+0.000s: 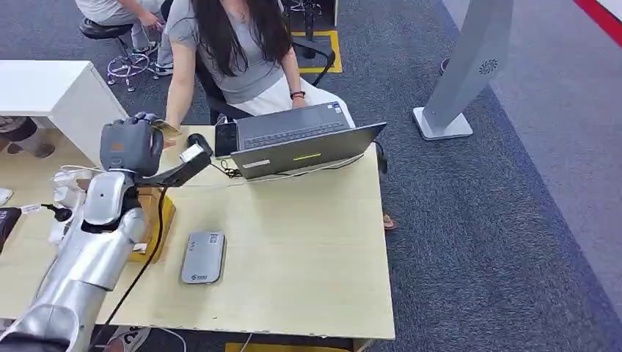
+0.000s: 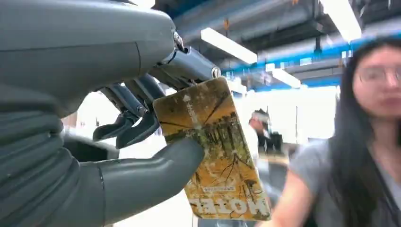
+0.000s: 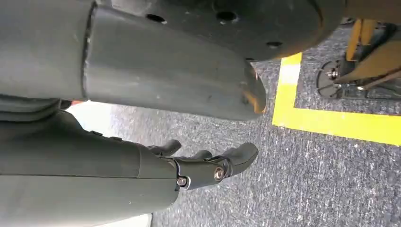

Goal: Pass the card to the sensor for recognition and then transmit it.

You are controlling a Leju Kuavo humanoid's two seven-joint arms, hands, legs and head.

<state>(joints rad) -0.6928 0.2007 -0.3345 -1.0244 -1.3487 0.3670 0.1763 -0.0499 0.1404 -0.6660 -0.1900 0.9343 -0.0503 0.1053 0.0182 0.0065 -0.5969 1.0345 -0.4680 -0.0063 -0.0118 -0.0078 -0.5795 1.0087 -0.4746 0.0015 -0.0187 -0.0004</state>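
Observation:
My left hand [image 1: 132, 144] is raised over the table's far left, near the seated person's forearm. It pinches a yellow-brown hotel card [image 2: 213, 151] between thumb and fingers; the card's edge [image 1: 166, 127] pokes out past the hand toward the person. The grey card sensor [image 1: 203, 257] lies flat on the table, nearer to me than the hand and a little right of my forearm. My right hand [image 3: 208, 168] hangs over dark carpet, fingers slightly curled, holding nothing.
A person in a grey top sits behind the table at an open laptop [image 1: 301, 143]. A yellow box [image 1: 155, 220] sits under my left forearm, cables and small items at the table's left edge [image 1: 59, 194]. A white cabinet [image 1: 51, 92] stands at far left.

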